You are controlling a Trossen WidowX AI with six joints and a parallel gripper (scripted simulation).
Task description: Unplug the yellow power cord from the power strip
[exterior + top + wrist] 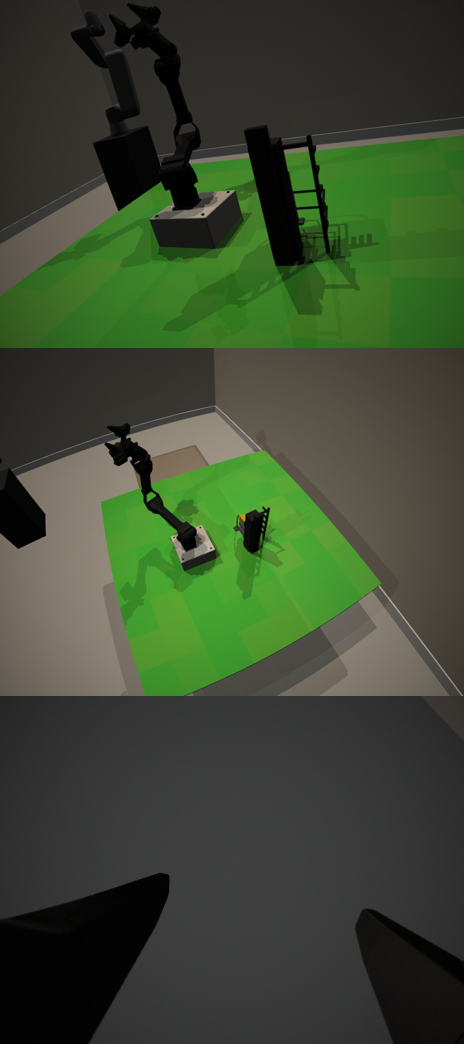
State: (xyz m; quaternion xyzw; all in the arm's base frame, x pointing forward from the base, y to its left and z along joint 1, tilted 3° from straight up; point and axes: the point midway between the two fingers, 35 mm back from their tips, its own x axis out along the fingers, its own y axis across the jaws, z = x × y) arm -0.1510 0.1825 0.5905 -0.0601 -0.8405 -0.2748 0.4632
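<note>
Top, exterior and wrist views of a single-arm workcell. The black six-joint arm (164,516) rises from a grey box-shaped pedestal (198,555) on the green chequered mat (209,617) and leans back, away from the task fixture. Its black parallel-jaw gripper (112,437) is raised high beyond the far edge of the mat; the jaws are spread wide and grasp nothing. In the wrist view the two dark pointed fingers frame only a plain dark wall (250,796), with open air between them.

The tall black power strip (252,531) stands upright on the mat, on the side of the pedestal opposite to the gripper, backed by a thin black ladder-like rack (265,522). The yellow power plug (242,518) shows at the upper part of the strip's face that is turned toward the pedestal; its thin cord (237,521) loops down beside it. Whether the plug is still seated in a socket cannot be told at this size. In the exterior view the strip (269,194) hides the plug. Strip and plug lie well apart from the gripper (129,16).

The strip stands near the middle of the mat, well inside every edge. A room wall runs close along the mat's right edge. A black block (20,512) stands on the floor off the mat's left side, well apart from the gripper.
</note>
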